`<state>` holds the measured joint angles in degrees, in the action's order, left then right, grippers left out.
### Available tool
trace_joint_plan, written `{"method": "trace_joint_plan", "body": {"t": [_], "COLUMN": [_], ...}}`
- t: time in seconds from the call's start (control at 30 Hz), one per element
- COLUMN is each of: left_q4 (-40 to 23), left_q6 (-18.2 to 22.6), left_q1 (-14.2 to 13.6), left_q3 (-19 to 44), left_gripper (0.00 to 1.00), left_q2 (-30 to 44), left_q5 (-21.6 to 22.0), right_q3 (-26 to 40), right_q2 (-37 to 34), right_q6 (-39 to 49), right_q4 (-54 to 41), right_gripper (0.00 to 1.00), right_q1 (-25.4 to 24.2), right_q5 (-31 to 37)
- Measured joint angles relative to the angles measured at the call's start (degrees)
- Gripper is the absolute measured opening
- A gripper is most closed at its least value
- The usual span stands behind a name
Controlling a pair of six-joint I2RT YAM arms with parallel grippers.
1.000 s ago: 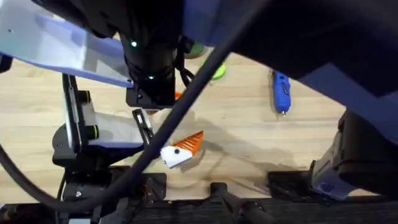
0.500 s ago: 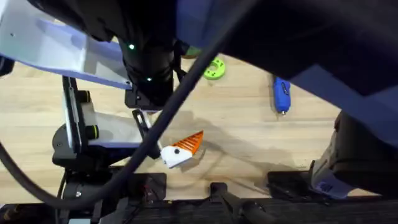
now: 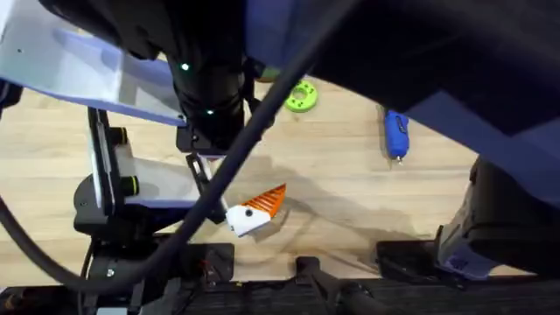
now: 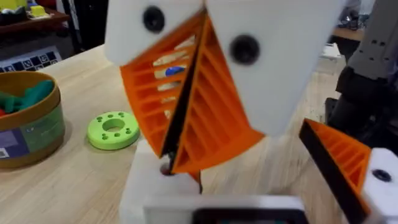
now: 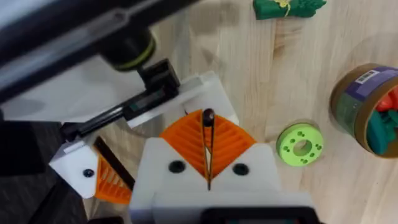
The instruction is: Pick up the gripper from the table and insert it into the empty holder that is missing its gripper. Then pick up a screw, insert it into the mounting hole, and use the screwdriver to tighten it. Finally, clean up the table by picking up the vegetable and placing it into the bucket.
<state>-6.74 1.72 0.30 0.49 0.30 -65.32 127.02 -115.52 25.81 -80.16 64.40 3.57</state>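
Close to the near edge of the tabletop (image 3: 350, 184), left of its middle, the left gripper (image 4: 249, 165) lies low with its jaws apart: one finger carries an orange ribbed pad, and the other is the bare-looking white holder (image 4: 158, 186). Whether the orange tip is already seated in the holder cannot be made out, because the right gripper (image 5: 208, 124) hangs directly over it. The right jaws are pressed together on a thin dark pin, most likely the screw (image 5: 208, 116), pointing down at the holder. The main risk sits here. The screw is pinched between ribbed pads, so it could tilt as it meets the mounting hole, catch on the rim and skid off the white plastic, or cross-thread. If the jaws part before it has dropped in, it may fall and roll under the arm. A hard downward push could also shove the left finger aside and spoil the alignment. Farther out toward the right edge lies the blue screwdriver (image 3: 395, 133), well apart from the holder, so the screw would have to stand on its own during the reach. Toward the far edge, the green disc (image 3: 300, 96) lies beside the bucket (image 5: 348, 106), with the vegetable (image 5: 287, 6) loose on the wood near them; a sweeping arm could knock either.
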Motion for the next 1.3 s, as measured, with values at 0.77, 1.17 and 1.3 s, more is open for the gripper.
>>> {"method": "trace_joint_plan", "body": {"t": [0.77,1.17,1.3], "left_q4": [0.0,-0.04,-0.05], "left_q6": [0.0,-0.66,-0.64], "left_q1": [0.0,0.0,0.0], "left_q3": [0.0,0.0,0.0], "left_gripper": [0.986,0.985,0.986], "left_q2": [0.0,0.13,0.13], "left_q5": [0.0,-0.04,-0.04], "right_q3": [0.0,0.44,0.44], "right_q2": [-0.57,-1.7,-1.73], "right_q6": [-0.01,-0.01,-0.01], "right_q4": [-0.02,-0.2,-0.2], "right_gripper": [0.004,0.004,0.004], "right_q1": [0.0,0.0,0.0], "right_q5": [0.0,0.02,0.02]}}
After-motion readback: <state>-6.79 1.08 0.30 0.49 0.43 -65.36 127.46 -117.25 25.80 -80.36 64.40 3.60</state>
